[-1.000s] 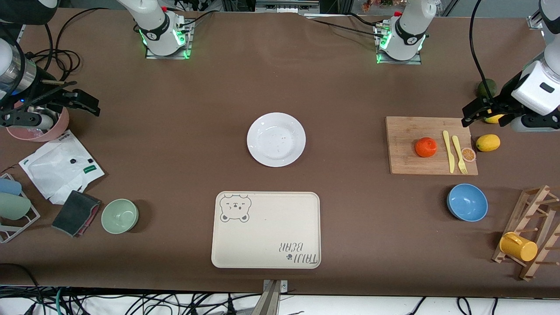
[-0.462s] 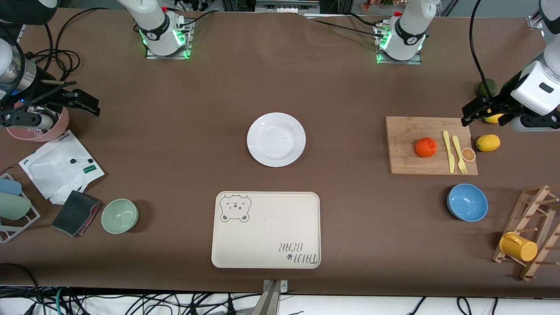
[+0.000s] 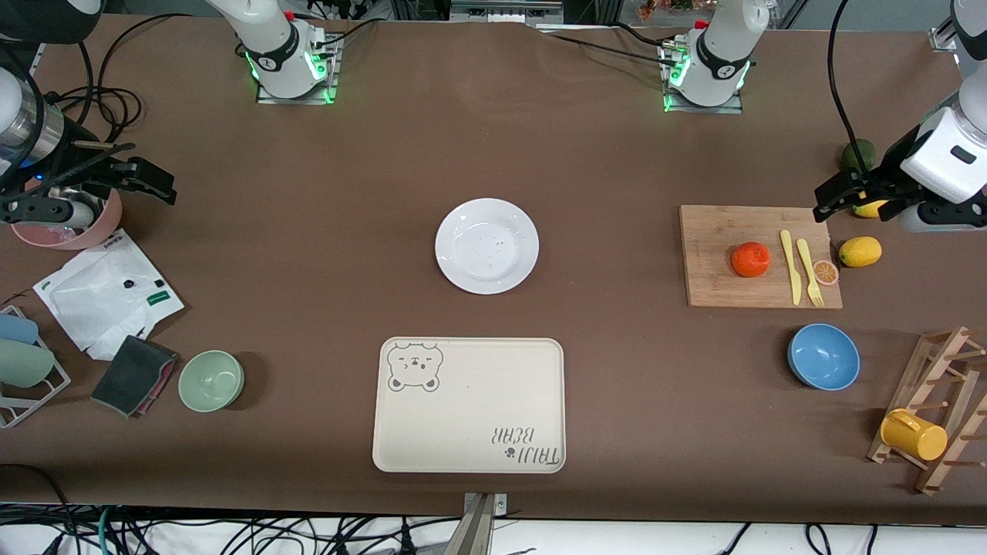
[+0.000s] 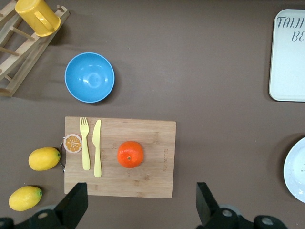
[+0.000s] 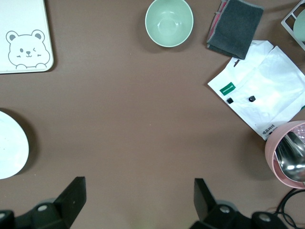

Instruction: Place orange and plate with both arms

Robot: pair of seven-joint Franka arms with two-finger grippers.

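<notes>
Nothing of the task looks done yet; both pickups and both placements are still ahead.

Taking the front view as a clock face with the plate near its hub, the cream bear-printed tray (image 3: 469, 405) lies at 6 o'clock, bare, and is probably where things are meant to go, though that is only a guess.

The cutting board (image 3: 759, 256) sits at 3 o'clock, toward the left arm's end of the table.

The plate (image 3: 486, 246) rests flat on the table, white and empty, touched by neither arm.

The orange (image 3: 750, 259) sits on the cutting board, beside the yellow knife (image 3: 790, 267) and fork (image 3: 808, 271), untouched.

The left gripper (image 3: 837, 194) hangs over the table just off the board's corner at about 3 o'clock, fingers spread wide and holding nothing; in its wrist view the orange (image 4: 130, 154) lies ahead of the spread fingers.

The right gripper (image 3: 146, 185) waits at 9 o'clock over the pink bowl (image 3: 77, 227), well apart from the plate, fingers also spread and empty.
</notes>
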